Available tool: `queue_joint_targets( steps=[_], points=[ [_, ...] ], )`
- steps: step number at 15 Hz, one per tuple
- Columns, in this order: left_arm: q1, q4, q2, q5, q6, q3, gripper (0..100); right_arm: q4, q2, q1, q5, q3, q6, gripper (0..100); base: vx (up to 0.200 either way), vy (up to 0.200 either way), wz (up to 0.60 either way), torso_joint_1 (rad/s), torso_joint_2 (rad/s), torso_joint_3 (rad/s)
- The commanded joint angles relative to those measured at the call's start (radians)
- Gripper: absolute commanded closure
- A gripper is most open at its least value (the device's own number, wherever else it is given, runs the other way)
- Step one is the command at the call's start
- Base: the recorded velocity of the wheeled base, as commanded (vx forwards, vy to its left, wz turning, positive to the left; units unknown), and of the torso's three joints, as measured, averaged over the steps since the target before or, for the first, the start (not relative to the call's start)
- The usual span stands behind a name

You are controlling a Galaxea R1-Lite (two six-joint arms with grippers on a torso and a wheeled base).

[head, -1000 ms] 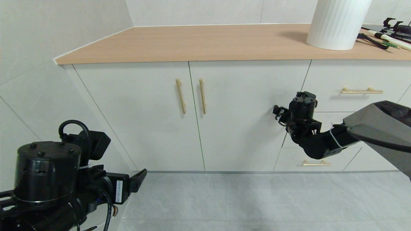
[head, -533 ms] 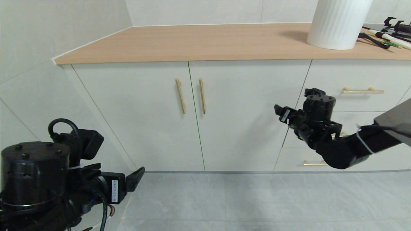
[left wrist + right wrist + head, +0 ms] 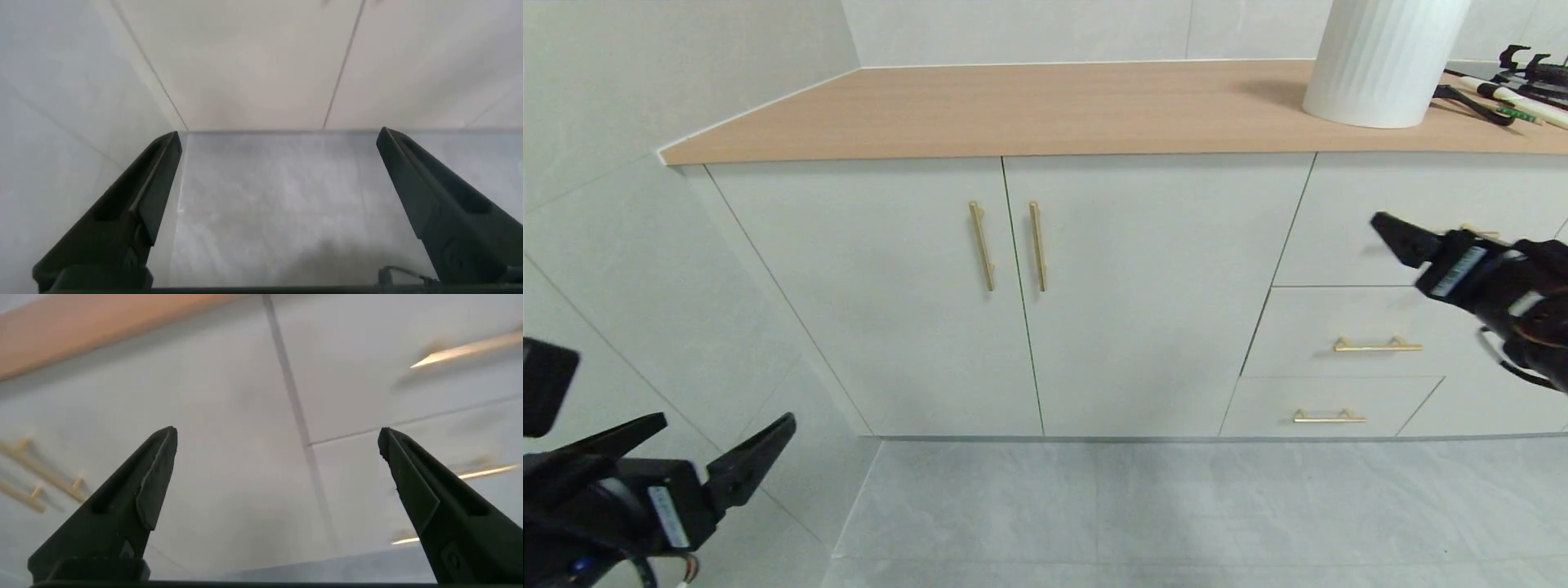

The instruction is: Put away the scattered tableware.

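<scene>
Moved: both arms swung outward | left gripper (image 3: 278,137) low, right gripper (image 3: 276,437) well back from drawer handle (image 3: 470,349), both spread wide, empty | utensils (image 3: 1474,104) on counter (image 3: 1054,106) beside white holder (image 3: 1380,65) | no risk now of right finger clipping that handle

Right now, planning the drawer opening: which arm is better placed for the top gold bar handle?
Probably right: the black right gripper, open, is well back from that gold bar handle, but the left gripper hangs far lower.
</scene>
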Motion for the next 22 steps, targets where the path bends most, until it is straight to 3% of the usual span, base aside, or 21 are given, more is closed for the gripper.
queue_joint_targets(
  steps=[1, 2, 4, 7, 9, 11, 12, 14, 15, 18, 20, 22],
  points=[
    [0.031, 0.131, -0.351, -0.006, 0.038, 0.098, 0, 0.033, -0.568, -0.019, 0.024, 0.341, -0.256, 0, 0.0, 0.0, 0.0, 0.0, 0.0, 0.0],
    [0.059, 0.216, -0.443, -0.006, 0.043, 0.104, 0, 0.103, -0.708, -0.021, 0.017, 0.381, -0.311, 0, 0.0, 0.0, 0.0, 0.0, 0.0, 0.0],
    [0.103, 0.375, -0.61, -0.007, 0.073, 0.093, 0, 0.375, -0.986, -0.035, 0.008, 0.381, -0.332, 0, 0.0, 0.0, 0.0, 0.0, 0.0, 0.0],
    [0.212, 0.443, -0.765, -0.016, 0.132, 0.104, 0, 0.754, -1.276, -0.147, 0.01, 0.375, -0.346, 0, 0.0, 0.0, 0.0, 0.0, 0.0, 0.0],
    [0.318, 0.478, -0.873, -0.053, 0.185, 0.107, 0, 0.689, -1.269, -0.179, -0.102, 0.417, -0.349, 0, 0.0, 0.0, 0.0, 0.0, 0.0, 0.0],
    [0.444, 0.475, -0.896, -0.045, 0.176, 0.128, 0, 0.68, -1.286, -0.282, -0.101, 0.453, -0.367, 0, 0.0, 0.0, 0.0, 0.0, 0.0, 0.0],
    [0.487, 0.487, -0.971, -0.067, 0.201, 0.148, 0, 0.686, -1.346, -0.349, -0.085, 0.479, -0.403, 0, 0.0, 0.0, 0.0, 0.0, 0.0, 0.0],
    [0.487, 0.458, -0.968, -0.027, 0.201, 0.219, 0, 0.662, -1.369, -0.338, -0.087, 0.553, -0.455, 0, 0.0, 0.0, 0.0, 0.0, 0.0, 0.0],
    [0.485, 0.427, -0.969, -0.036, 0.198, 0.277, 0, 0.657, -1.369, -0.337, -0.079, 0.579, -0.433, 0, 0.0, 0.0, 0.0, 0.0, 0.0, 0.0],
    [0.484, 0.384, -0.971, -0.153, 0.205, 0.343, 0, 0.907, -1.369, -0.337, 0.053, 0.579, -0.349, 0, 0.0, 0.0, 0.0, 0.0, 0.0, 0.0],
    [0.484, 0.328, -0.971, -0.276, 0.195, 0.371, 0, 0.907, -1.368, -0.334, 0.168, 0.579, -0.283, 0, 0.0, 0.0, 0.0, 0.0, 0.0, 0.0],
    [0.484, 0.314, -0.971, -0.417, 0.15, 0.383, 0, 0.925, -1.369, -0.334, 0.278, 0.579, -0.22, 0, 0.0, 0.0, 0.0, 0.0, 0.0, 0.0]
  ],
)
